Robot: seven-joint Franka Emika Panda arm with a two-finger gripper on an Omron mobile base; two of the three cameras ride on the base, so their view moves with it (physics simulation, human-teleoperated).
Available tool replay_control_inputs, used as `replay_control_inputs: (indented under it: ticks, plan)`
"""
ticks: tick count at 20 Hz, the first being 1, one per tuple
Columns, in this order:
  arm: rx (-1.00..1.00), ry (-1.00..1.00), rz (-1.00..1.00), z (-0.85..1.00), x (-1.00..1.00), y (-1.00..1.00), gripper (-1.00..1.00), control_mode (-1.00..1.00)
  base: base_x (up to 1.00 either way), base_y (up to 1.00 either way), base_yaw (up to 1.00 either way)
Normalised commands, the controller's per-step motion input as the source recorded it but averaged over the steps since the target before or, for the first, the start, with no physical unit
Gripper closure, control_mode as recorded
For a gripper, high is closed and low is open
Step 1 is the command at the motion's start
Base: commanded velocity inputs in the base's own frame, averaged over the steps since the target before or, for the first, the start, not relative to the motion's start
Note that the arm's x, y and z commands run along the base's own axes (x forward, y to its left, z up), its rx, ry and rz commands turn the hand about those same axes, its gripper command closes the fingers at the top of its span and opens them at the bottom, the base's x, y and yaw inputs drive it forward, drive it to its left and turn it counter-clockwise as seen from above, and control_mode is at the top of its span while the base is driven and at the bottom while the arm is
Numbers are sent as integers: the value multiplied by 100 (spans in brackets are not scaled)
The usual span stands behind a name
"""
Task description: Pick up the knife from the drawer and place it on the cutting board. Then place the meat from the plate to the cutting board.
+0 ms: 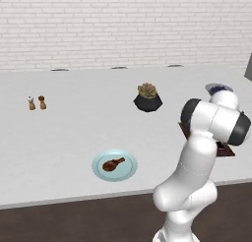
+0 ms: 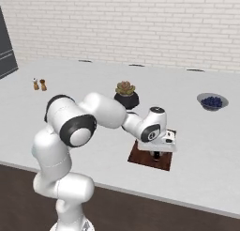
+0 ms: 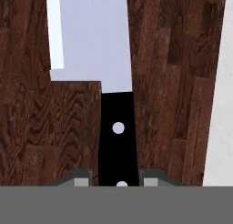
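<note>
In the hand view the knife [image 3: 91, 36] lies lengthwise over the dark wooden cutting board [image 3: 173, 82], silver blade pointing away and black handle between my fingertips. My gripper [image 3: 111, 177] is shut on that handle. From the right base view the gripper [image 2: 156, 156] hangs straight down just over the cutting board [image 2: 140, 157]. The arm hides most of the cutting board [image 1: 225, 150] in the left base view. The brown drumstick of meat [image 1: 113, 163] rests on the pale blue plate [image 1: 129, 173] near the counter's front edge, left of the arm. The drawer is out of view.
A potted succulent [image 1: 147, 98] stands mid-counter behind the board. A bowl of dark berries [image 2: 212, 102] sits at the back right. Two small shakers [image 1: 37, 103] stand far left. The white counter [image 1: 74, 137] ends in a front edge just past the plate.
</note>
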Motion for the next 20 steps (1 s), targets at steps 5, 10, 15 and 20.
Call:
replay_control_inputs:
  ticks: [5,10,15,20]
  plan:
    - [0,0,-7,-1,11,9,-100,-100,0,0,0]
    - [1,-9,-6,39,-19,17,-100,-100,0,0,0]
    - [0,-33,0,88,-89,95,-100,-100,0,0,0]
    - [-3,-24,0,75,-79,100,-100,-100,0,0,0]
